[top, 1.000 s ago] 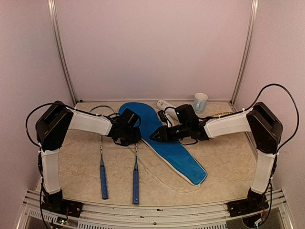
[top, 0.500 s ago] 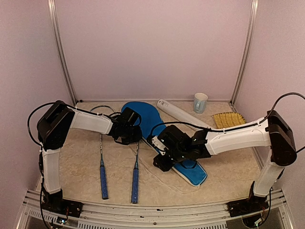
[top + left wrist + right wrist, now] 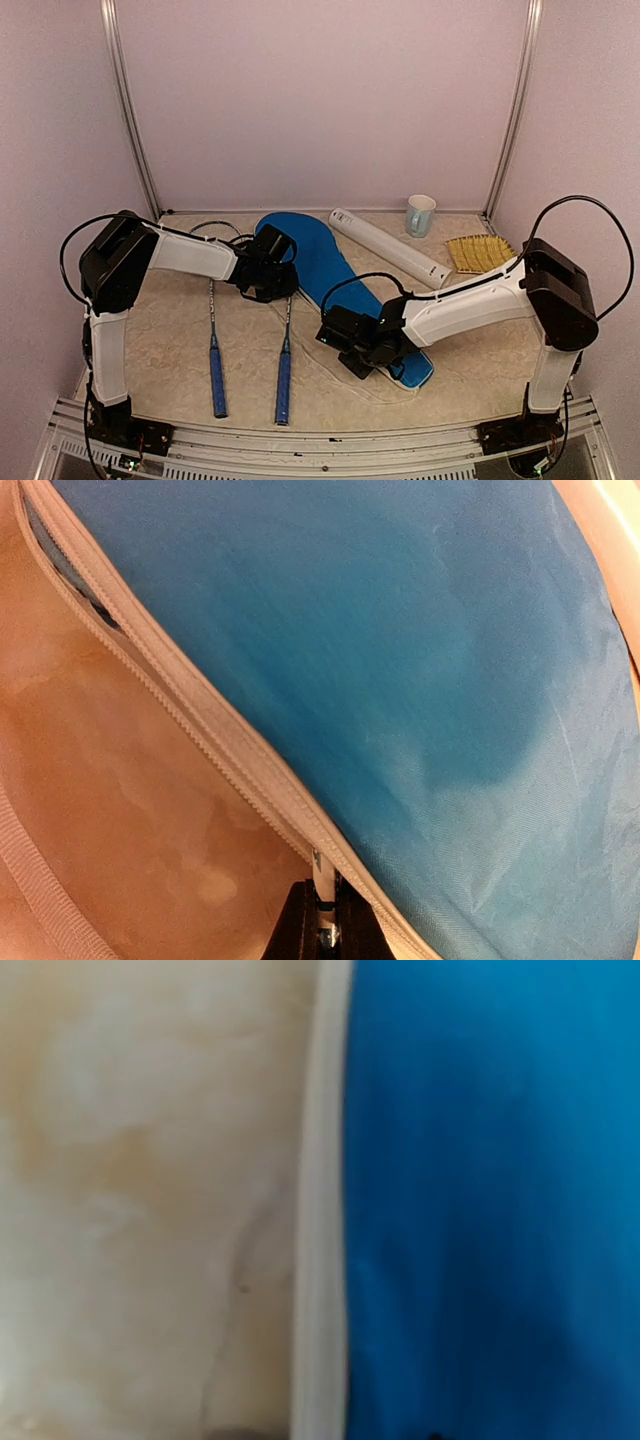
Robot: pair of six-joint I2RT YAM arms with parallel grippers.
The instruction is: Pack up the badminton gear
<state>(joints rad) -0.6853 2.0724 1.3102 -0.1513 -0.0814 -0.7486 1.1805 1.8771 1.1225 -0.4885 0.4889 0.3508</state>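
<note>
Nearest, two rackets [image 3: 284, 372] lie on the table [image 3: 170, 340] beside the cover [image 3: 320, 265], outside it. The right gripper [image 3: 352, 350] sits low over the cover's narrow end; its jaws stand partly open. The left gripper [image 3: 322, 930] is pinched tight on the cover's zipper pull at the wide end. Behind lie the tube [image 3: 390, 248], brush [image 3: 478, 252] and mug [image 3: 421, 214], contents unseen.

On the counter [image 3: 470, 350] the cover [image 3: 330, 265] runs from eleven to five o'clock. Left racket [image 3: 217, 375] and right racket [image 3: 284, 380] lie side by side at its eight; tube [image 3: 390, 248] at two, mug [image 3: 420, 215] at one, brush [image 3: 480, 252] at three.
</note>
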